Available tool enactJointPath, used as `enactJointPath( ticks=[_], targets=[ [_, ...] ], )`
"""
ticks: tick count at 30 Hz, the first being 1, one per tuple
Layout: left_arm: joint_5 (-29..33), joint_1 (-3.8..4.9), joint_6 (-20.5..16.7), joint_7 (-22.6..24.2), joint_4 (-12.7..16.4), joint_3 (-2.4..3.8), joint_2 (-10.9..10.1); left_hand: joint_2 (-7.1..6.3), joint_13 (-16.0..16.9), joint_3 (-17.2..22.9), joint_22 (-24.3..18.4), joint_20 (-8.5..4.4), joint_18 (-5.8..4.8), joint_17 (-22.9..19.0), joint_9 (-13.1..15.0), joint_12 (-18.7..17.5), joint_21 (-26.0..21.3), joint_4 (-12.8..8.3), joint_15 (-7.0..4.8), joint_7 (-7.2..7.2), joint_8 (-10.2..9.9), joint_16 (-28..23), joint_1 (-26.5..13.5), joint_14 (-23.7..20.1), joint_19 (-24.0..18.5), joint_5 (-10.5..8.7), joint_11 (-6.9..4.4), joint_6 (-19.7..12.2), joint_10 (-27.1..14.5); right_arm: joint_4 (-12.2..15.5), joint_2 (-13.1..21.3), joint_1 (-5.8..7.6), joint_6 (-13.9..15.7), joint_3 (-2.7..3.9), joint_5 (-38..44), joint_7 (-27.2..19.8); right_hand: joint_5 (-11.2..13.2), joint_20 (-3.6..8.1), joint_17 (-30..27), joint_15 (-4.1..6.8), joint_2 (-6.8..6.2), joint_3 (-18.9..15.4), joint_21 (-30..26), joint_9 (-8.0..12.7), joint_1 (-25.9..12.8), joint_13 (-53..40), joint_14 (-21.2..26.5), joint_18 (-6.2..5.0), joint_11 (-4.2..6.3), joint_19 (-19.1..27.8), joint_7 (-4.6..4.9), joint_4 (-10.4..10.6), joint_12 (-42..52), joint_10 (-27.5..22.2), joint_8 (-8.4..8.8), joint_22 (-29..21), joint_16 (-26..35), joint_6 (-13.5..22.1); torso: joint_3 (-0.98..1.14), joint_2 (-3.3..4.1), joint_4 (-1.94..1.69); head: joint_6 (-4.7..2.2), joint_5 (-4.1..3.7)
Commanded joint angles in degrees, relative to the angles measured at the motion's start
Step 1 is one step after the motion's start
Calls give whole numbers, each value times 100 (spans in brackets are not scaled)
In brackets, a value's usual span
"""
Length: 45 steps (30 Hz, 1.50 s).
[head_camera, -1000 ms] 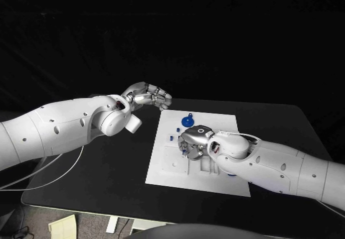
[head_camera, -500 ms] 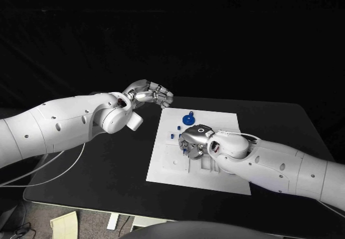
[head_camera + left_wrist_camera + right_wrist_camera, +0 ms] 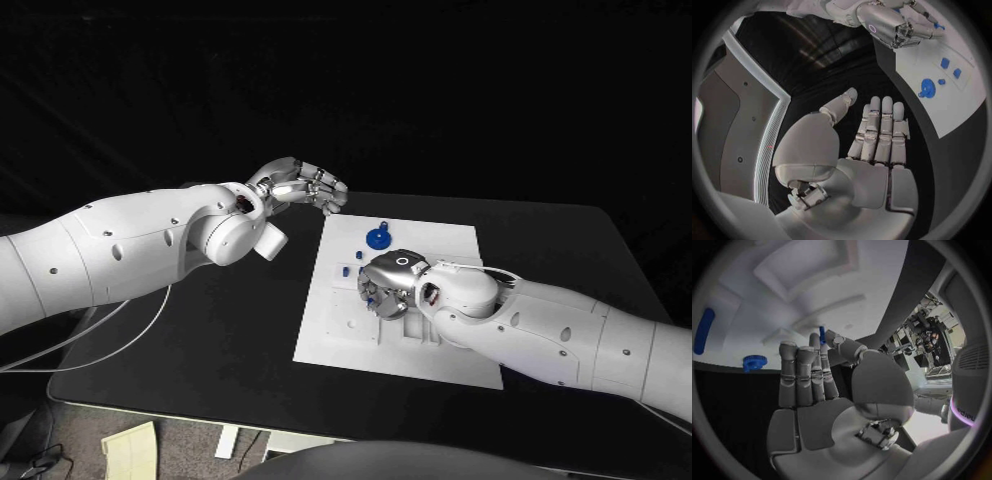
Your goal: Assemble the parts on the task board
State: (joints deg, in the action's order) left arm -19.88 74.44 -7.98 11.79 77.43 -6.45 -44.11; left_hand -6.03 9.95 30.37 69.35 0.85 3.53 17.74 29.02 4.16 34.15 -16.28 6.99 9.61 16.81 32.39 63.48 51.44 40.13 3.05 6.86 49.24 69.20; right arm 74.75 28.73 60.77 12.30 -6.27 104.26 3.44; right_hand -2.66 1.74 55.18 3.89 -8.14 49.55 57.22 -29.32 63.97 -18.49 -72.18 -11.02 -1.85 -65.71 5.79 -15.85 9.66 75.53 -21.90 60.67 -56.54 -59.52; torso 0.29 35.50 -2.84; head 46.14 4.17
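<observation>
The white task board (image 3: 447,350) lies in the middle of the black table. A round blue part (image 3: 376,238) sits near the board's far edge, and it appears again as the round blue part (image 3: 927,87). Three small blue parts (image 3: 351,265) lie just nearer than it. My right hand (image 3: 387,290) hovers low over the board's middle, pinching a small blue part (image 3: 822,334) between thumb and a finger. A long blue part (image 3: 703,330) and a blue ring-shaped part (image 3: 753,362) rest on the board beyond those fingers. My left hand (image 3: 299,186) hangs above the table off the board's far left corner, fingers bent, holding nothing.
Bare black table (image 3: 216,320) lies left of the board under my left forearm. The board carries raised white slots and ridges (image 3: 811,315). Table edges run close behind the board and along the front.
</observation>
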Motion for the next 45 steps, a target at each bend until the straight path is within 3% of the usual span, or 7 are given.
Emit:
enactJointPath(
  ticks=[1, 39, 45],
  targets=[
    [33, 4, 71, 58, 6, 3, 7, 30, -6, -24, 9, 41, 102, 7, -6, -15, -31, 13, 1, 1, 38, -29, 12, 50, -1, 2, 1, -32, -32, -6, 0, -25, -136, -24, 67, 36, -13, 45, 10, 34, 33, 2, 31, -6, 20, -7, -3, -398, -22, -11, 1, -23, -16, 1, -20, 10, 30, -16, 2, 1, 2, 11, -2],
    [33, 4, 114, 22, -44, 3, 3, 29, -12, -28, 15, 45, 100, 23, -12, -17, -45, 16, 5, 6, 41, -58, 10, 47, -6, 1, 6, -46, -45, 59, 84, -33, -162, -28, 78, 83, -13, 53, 23, 37, 40, 4, 42, -26, 21, -21, -15, -398, -19, -15, 0, -35, -22, 12, -22, 19, 38, -14, 5, 2, 4, 40, -16],
    [33, 4, 112, 15, -36, 3, 6, 29, -12, -28, 16, 45, 99, 26, -13, -17, -47, 17, 6, 6, 42, -62, 10, 47, -7, 1, 7, -47, -46, 35, 44, -33, -312, -28, 128, 184, -13, 54, 25, 37, 41, 5, 42, -29, 20, -22, -15, -398, -19, -15, 0, -35, -24, 12, -22, 20, 39, -13, 0, 1, 4, 29, -16]
  ],
)
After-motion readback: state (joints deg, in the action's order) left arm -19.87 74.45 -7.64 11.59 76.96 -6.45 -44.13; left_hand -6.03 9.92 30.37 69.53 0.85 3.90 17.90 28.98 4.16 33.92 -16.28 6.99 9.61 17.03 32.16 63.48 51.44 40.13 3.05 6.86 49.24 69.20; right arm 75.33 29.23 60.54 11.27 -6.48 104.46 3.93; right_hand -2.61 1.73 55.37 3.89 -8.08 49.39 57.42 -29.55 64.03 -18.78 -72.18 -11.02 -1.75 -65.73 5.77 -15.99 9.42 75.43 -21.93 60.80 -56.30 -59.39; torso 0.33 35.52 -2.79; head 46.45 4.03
